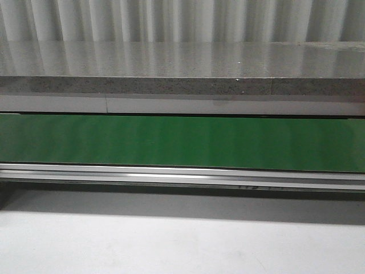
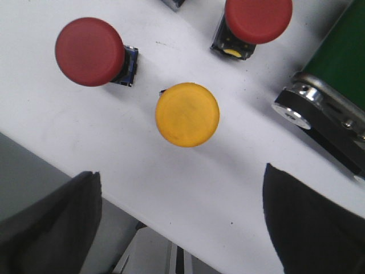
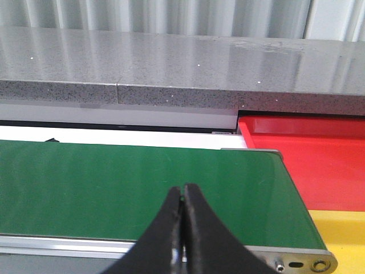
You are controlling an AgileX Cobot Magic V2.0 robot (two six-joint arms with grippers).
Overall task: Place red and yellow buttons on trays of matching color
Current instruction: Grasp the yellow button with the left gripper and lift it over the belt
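Front view: only the green conveyor belt (image 1: 182,142) shows.

Left wrist view: the left gripper (image 2: 182,222) hangs spread wide and empty, a yellow button (image 2: 187,114) just ahead of its gap, two red buttons (image 2: 90,51) (image 2: 258,18) farther ahead on the white table (image 2: 171,182).

Right wrist view: the right gripper (image 3: 183,197) is pressed closed on nothing over the belt; the red tray (image 3: 308,160) and yellow tray (image 3: 342,234) lie off to one side.

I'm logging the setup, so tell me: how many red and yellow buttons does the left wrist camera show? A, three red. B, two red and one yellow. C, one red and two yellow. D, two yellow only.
B: the left wrist view shows one red button and a second red button at the frame's edge, with a single yellow button just ahead of the open left claw fingers.
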